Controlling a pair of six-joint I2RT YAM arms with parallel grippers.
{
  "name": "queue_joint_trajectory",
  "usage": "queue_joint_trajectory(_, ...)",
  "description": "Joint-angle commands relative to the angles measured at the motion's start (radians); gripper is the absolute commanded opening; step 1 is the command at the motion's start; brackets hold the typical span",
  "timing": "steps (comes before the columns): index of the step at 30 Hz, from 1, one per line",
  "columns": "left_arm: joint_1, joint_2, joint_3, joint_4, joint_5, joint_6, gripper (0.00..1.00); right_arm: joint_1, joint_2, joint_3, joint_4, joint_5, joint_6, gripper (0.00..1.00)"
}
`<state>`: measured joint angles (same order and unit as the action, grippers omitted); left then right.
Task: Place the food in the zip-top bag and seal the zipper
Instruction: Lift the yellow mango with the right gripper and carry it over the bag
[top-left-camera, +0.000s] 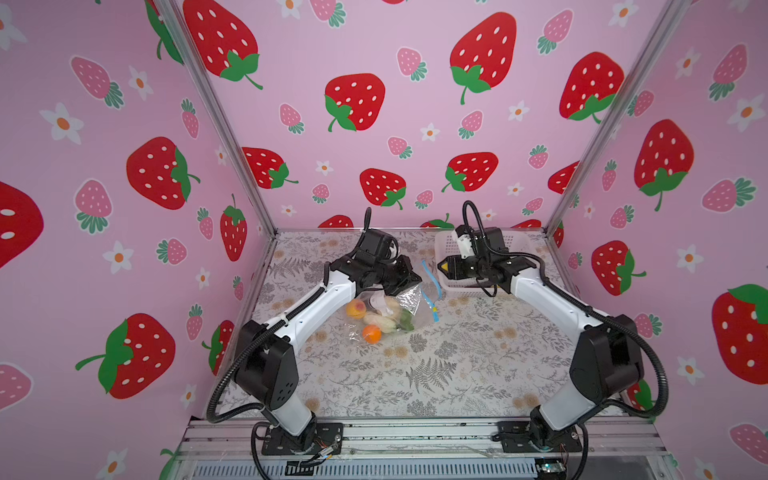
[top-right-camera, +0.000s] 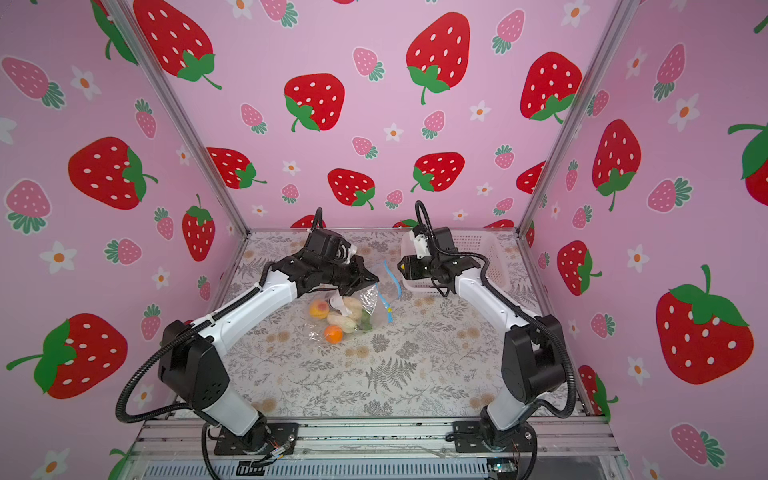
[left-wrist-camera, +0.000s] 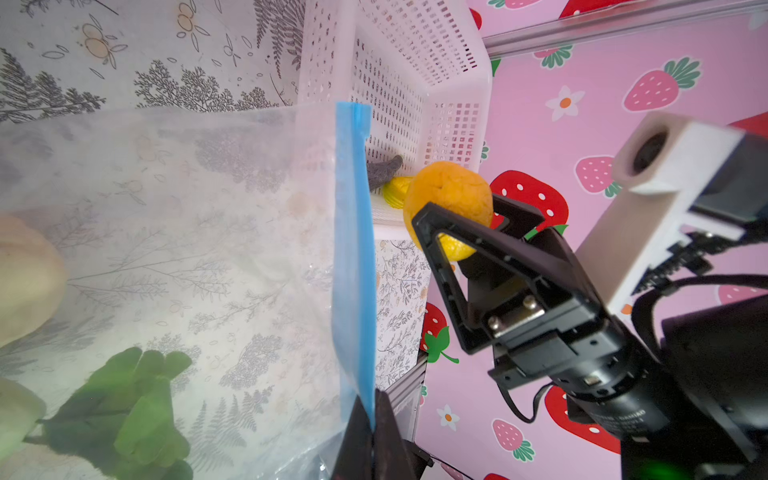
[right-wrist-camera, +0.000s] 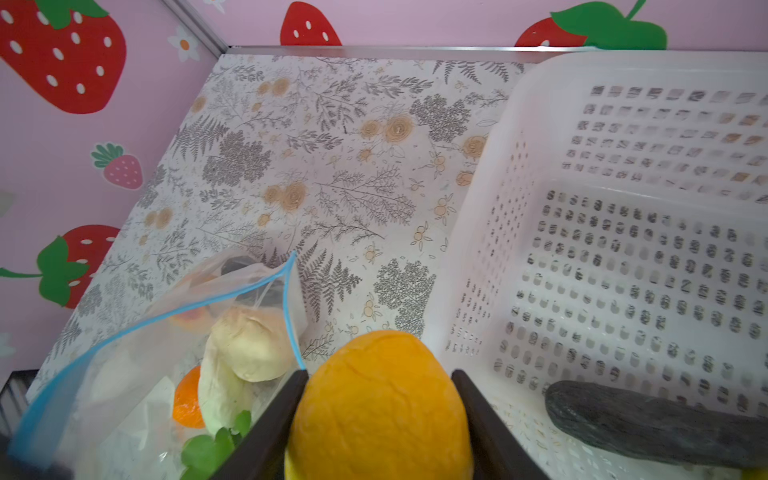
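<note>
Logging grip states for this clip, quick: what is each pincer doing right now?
Left pincer: closed on the zip-top bag at its blue zipper.
Right pincer: closed on a yellow-orange toy fruit.

White-shelled arms (top-left-camera: 309, 305), black joints, ribbed black cables (top-left-camera: 664, 384).

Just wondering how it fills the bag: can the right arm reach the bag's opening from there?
Probably yes. The left claw pinches the blue zipper strip, holding the bag open toward the right claw, which grips a yellow-orange fruit; nothing seems to stand between them.
</note>
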<state>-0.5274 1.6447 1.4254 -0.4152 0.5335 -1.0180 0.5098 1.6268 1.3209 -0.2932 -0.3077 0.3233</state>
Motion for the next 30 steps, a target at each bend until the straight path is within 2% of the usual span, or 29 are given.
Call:
queue_joint_trajectory(1,-0.005,-0.03,-0.006,0.02,0.004,-0.005,0.0,0.026,-0.036,-0.018,0.014,-0.085,-0.002,0.55)
queue_joint_trajectory(5,-0.005,-0.033,-0.004,0.018,0.002,-0.004,0.0,0.039,-0.059,-0.053,0.048,-0.174,-0.026,0.55)
queue_joint_trajectory(12,-0.006,-0.033,0.0,0.017,0.0,-0.004,0.0,0.048,-0.061,-0.07,0.066,-0.244,-0.032,0.55)
queue_joint_trajectory(30,-0.006,-0.041,0.0,0.01,-0.002,-0.001,0.0,0.067,0.0,-0.086,0.041,-0.246,-0.041,0.55)
